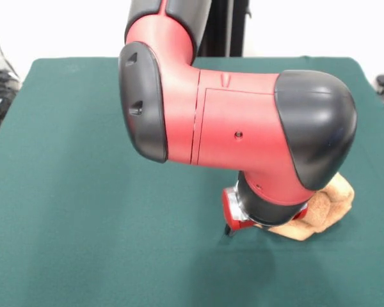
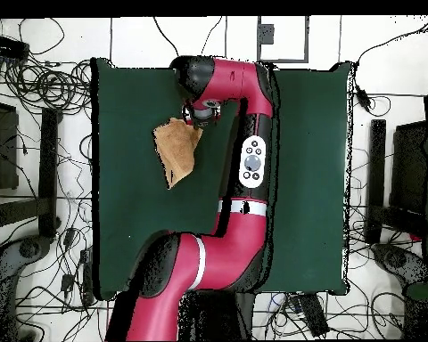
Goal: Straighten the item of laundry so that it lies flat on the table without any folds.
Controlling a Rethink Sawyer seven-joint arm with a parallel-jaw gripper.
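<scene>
The item of laundry (image 1: 321,206) is a tan fluffy towel, bunched and creased, lying near the front right of the dark green table (image 1: 83,192). The arm's wrist hides its left part. My gripper (image 1: 230,228) sits low over the table just left of the towel, mostly covered by the arm. Whether it holds the cloth does not show. In the overhead view the towel (image 2: 176,150) is a long folded shape that tapers to a point, and its upper corner reaches under the gripper (image 2: 201,117). Around it the table (image 2: 128,223) is bare.
The red and black arm (image 1: 243,121) spans the middle of the table. In the overhead view cables (image 2: 39,85) and dark equipment (image 2: 405,178) lie on the floor past both table sides.
</scene>
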